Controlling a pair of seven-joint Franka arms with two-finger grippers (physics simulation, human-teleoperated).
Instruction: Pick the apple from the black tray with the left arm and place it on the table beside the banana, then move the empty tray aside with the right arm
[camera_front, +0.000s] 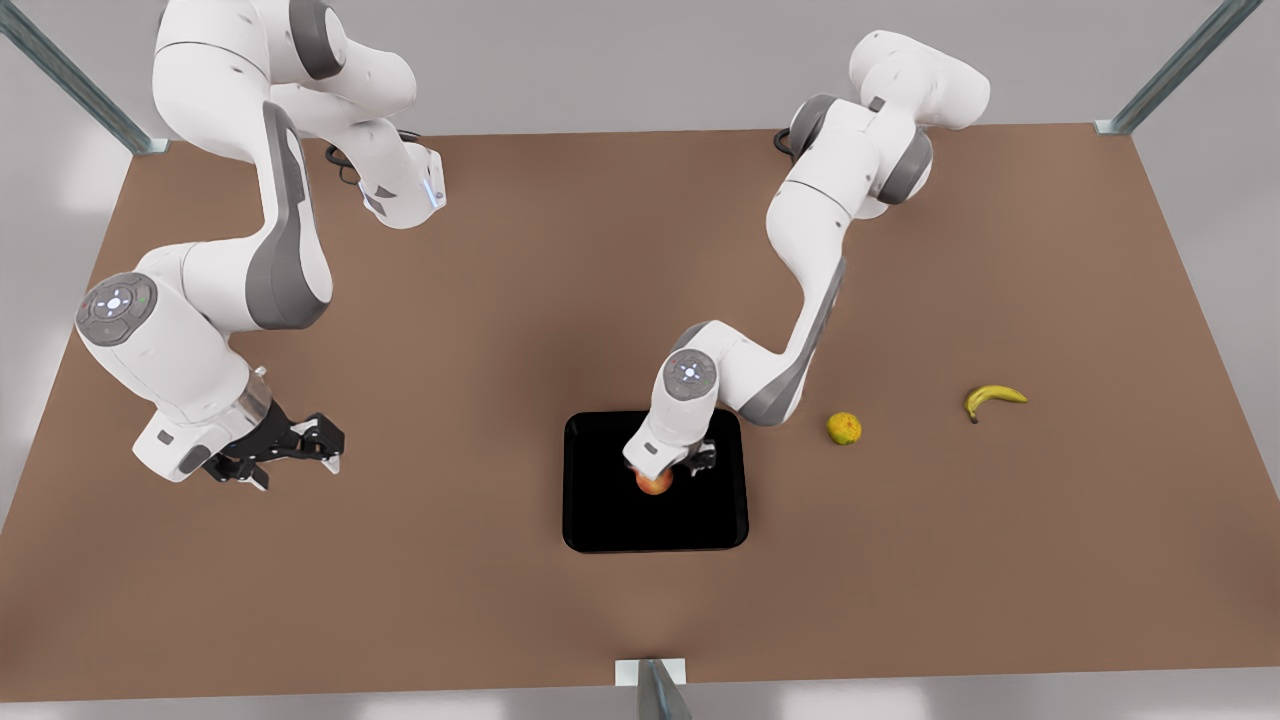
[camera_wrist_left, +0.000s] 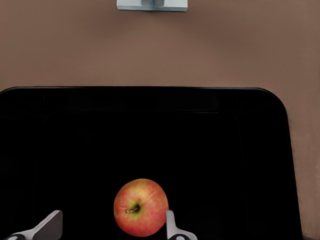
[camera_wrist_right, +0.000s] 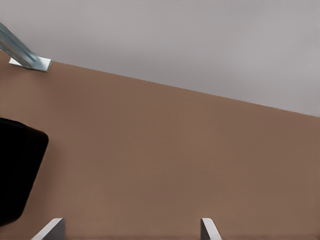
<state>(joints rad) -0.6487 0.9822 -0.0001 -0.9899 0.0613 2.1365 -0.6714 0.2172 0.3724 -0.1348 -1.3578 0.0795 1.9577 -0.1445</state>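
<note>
Small round red apple (camera_wrist_left: 140, 207) resting inside glossy black rectangular tray (camera_front: 600, 520) on matte brown tabletop (camera_front: 480, 300), spread jaws of left gripper (camera_front: 668, 472) straddling it, right gripper (camera_front: 300, 450) waiting apart, jaws spread, curved yellow banana (camera_front: 993, 398) well aside.

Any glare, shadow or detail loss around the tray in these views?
Front view: black tray renders as flat black with no glare, left gripper over the apple. Left wrist view: apple evenly lit, tray rim clearly discernible. Right wrist view: table matte, shadowless.
</note>
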